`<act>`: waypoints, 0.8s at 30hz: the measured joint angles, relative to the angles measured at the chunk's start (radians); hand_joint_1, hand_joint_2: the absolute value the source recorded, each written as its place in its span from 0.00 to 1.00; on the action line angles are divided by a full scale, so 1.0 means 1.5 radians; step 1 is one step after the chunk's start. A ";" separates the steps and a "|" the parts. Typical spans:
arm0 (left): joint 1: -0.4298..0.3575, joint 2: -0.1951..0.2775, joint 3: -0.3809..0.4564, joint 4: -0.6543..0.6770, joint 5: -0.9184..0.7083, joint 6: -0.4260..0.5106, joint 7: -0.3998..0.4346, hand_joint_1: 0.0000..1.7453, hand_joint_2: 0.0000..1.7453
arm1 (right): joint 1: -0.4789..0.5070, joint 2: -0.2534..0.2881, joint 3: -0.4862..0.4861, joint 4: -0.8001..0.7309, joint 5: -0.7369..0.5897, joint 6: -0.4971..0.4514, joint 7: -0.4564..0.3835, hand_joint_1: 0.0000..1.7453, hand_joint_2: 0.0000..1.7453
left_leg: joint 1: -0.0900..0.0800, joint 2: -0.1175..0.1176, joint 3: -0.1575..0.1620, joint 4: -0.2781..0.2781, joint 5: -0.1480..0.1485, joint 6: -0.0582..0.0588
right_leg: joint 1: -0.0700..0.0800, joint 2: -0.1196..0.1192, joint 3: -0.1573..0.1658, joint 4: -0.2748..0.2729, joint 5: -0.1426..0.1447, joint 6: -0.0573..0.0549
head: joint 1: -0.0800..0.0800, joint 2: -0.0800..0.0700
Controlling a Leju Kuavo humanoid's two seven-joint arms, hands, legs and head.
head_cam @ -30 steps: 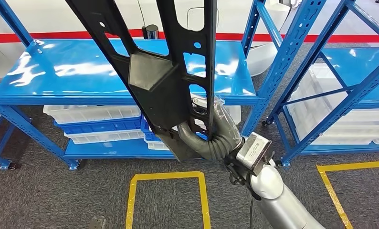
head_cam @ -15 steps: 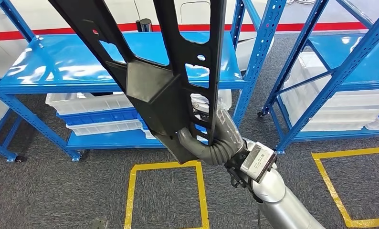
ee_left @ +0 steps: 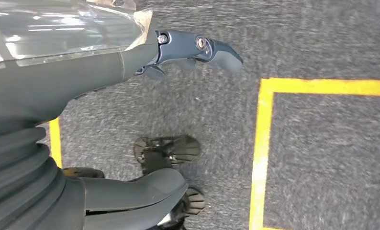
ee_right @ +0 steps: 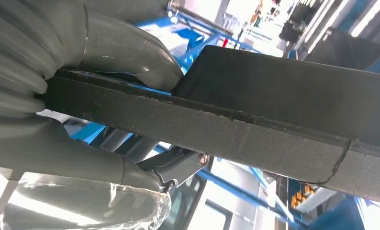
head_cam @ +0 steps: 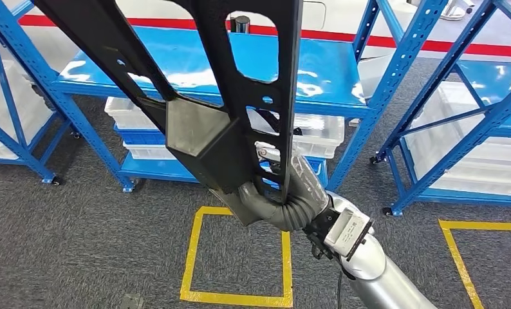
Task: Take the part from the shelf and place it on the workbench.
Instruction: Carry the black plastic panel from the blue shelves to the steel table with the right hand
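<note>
The part (head_cam: 208, 135) is a long black flat frame with cut-out holes and a raised grey block. It stands tilted in front of me, running up out of the head view. My right hand (head_cam: 291, 190) grips its lower end, thumb on one face and fingers through a cut-out. In the right wrist view the thumb and fingers of my right hand (ee_right: 83, 48) clamp the part's thick dark edge (ee_right: 255, 124). My left hand (ee_left: 73, 86) hangs over the grey carpet, fingers apart and holding nothing.
A blue shelf (head_cam: 176, 64) stands ahead, with a dark cylinder (head_cam: 241, 24) on its top board and white bins (head_cam: 317, 132) lower down. A second blue shelf (head_cam: 459, 116) is to the right. A yellow tape square (head_cam: 237, 257) marks the carpet below the part.
The whole picture has shifted: the shelves and the yellow square slid to the right, so the camera has moved. My right hand keeps the same grip on the part.
</note>
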 joint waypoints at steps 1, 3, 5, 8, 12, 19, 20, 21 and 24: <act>0.001 0.000 0.000 0.000 0.001 0.001 0.000 0.00 1.00 | 0.001 -0.001 0.000 0.000 0.000 0.000 0.000 1.00 1.00 | -0.001 -0.008 -0.003 0.001 0.003 0.000 | 0.000 0.001 0.011 -0.011 0.003 0.003 | 0.000 0.000; 0.001 -0.001 0.000 0.000 0.003 0.003 -0.001 0.00 1.00 | 0.001 -0.001 0.001 0.000 0.000 0.000 0.000 1.00 1.00 | -0.004 -0.023 -0.007 0.002 0.008 -0.002 | 0.002 0.013 0.067 -0.097 0.032 0.009 | 0.000 0.000; 0.001 -0.001 0.000 0.000 0.004 0.004 -0.003 0.00 1.00 | 0.001 -0.001 0.001 -0.002 0.000 0.000 0.000 1.00 1.00 | -0.007 -0.037 -0.013 0.007 0.010 -0.005 | 0.003 0.030 0.118 -0.183 0.053 0.008 | 0.000 0.000; 0.005 -0.001 0.000 0.001 0.005 0.006 -0.008 0.00 1.00 | 0.003 0.000 0.003 -0.003 0.001 0.000 -0.001 1.00 1.00 | -0.008 -0.052 -0.023 0.011 0.015 -0.015 | 0.002 0.026 0.131 -0.209 0.056 0.002 | 0.000 0.000; 0.009 0.000 0.000 0.001 0.000 0.010 -0.016 0.00 1.00 | 0.005 0.003 0.006 -0.008 0.004 0.000 -0.002 1.00 1.00 | -0.005 -0.010 -0.064 0.089 -0.034 -0.031 | -0.005 0.001 0.134 -0.216 0.061 -0.012 | -0.005 0.000; 0.009 0.000 -0.005 0.002 -0.005 0.020 -0.018 0.00 1.00 | 0.016 0.002 0.009 -0.010 0.012 0.000 -0.005 1.00 1.00 | 0.017 0.043 -0.054 0.075 -0.003 -0.057 | -0.006 -0.048 0.133 -0.209 0.055 -0.004 | -0.007 0.000; 0.008 0.000 -0.007 0.002 -0.007 0.020 -0.019 0.00 1.00 | 0.017 0.002 0.008 -0.011 0.013 0.000 -0.005 1.00 1.00 | 0.015 0.054 -0.037 0.044 0.005 -0.055 | -0.004 -0.053 0.133 -0.206 0.053 0.000 | -0.008 0.000; 0.007 0.000 -0.008 0.002 -0.008 0.019 -0.019 0.00 1.00 | 0.018 0.002 0.008 -0.012 0.014 0.000 -0.007 1.00 1.00 | 0.013 0.062 -0.030 0.029 0.006 -0.051 | 0.000 -0.059 0.133 -0.205 0.052 0.004 | -0.008 0.000; 0.008 0.001 -0.010 0.003 -0.010 0.016 -0.019 0.00 1.00 | 0.022 0.001 0.008 -0.015 0.017 0.000 -0.010 1.00 1.00 | 0.009 0.043 -0.035 0.026 0.008 -0.032 | 0.001 -0.070 0.133 -0.205 0.049 0.013 | -0.006 0.000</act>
